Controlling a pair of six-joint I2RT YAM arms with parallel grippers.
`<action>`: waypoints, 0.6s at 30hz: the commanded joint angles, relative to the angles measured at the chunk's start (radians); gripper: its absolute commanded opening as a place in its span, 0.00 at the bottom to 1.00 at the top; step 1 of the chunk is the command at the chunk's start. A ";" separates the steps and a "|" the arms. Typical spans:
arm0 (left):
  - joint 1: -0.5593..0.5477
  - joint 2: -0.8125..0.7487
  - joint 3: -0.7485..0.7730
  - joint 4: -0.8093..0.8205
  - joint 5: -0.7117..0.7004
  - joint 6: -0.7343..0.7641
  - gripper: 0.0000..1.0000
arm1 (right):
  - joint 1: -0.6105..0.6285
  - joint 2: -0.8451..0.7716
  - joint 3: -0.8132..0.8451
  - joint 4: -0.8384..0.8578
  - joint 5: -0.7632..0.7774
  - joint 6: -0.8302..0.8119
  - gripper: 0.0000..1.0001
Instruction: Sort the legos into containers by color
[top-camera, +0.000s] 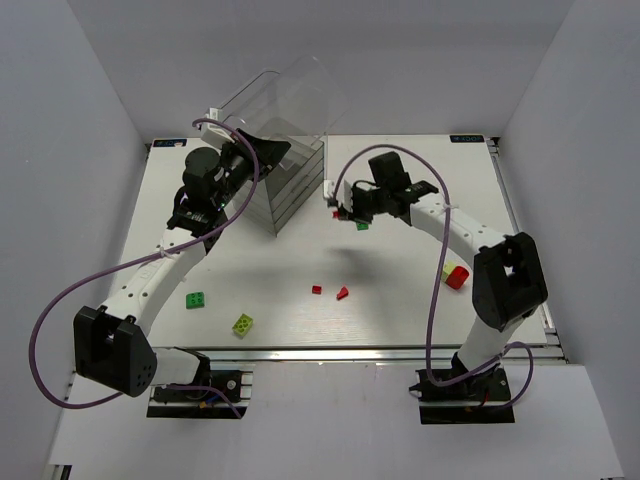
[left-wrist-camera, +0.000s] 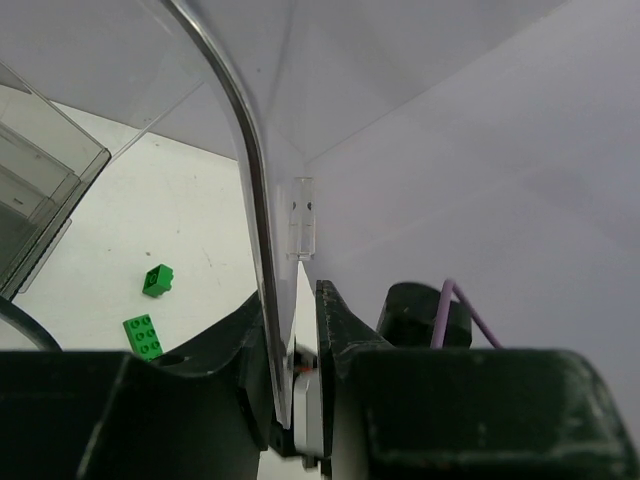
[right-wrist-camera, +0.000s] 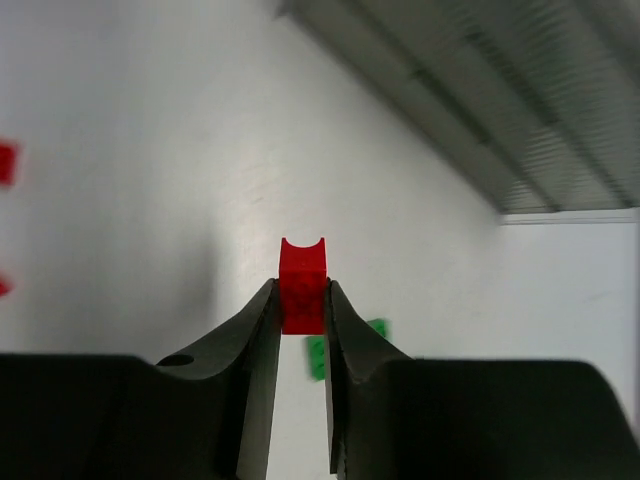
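Note:
The clear plastic box (top-camera: 296, 186) with stacked drawers stands at the back centre; its rounded lid (top-camera: 290, 95) is tilted up. My left gripper (top-camera: 258, 152) is shut on the lid's edge (left-wrist-camera: 252, 170); in the left wrist view the fingers (left-wrist-camera: 335, 330) pinch it. My right gripper (top-camera: 341, 209) is shut on a red brick (right-wrist-camera: 302, 283), held above the table just right of the box. A green brick (top-camera: 362, 225) lies under it and also shows in the right wrist view (right-wrist-camera: 318, 357). Two small red bricks (top-camera: 317, 289) (top-camera: 343, 293) lie mid-table.
A green brick (top-camera: 196, 299) and a yellow-green brick (top-camera: 242, 323) lie front left. A red and yellow brick pair (top-camera: 457, 276) sits by the right arm. Two green bricks (left-wrist-camera: 157, 280) (left-wrist-camera: 143, 335) show in the left wrist view. White walls enclose the table.

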 joint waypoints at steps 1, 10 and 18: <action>0.001 -0.047 0.054 0.062 -0.001 -0.003 0.31 | 0.008 0.064 0.099 0.305 0.050 0.274 0.00; 0.001 -0.044 0.071 0.065 -0.009 -0.017 0.31 | 0.051 0.226 0.119 0.897 0.174 0.626 0.00; 0.001 -0.032 0.104 0.075 -0.021 -0.028 0.31 | 0.102 0.303 0.056 1.297 0.260 0.549 0.00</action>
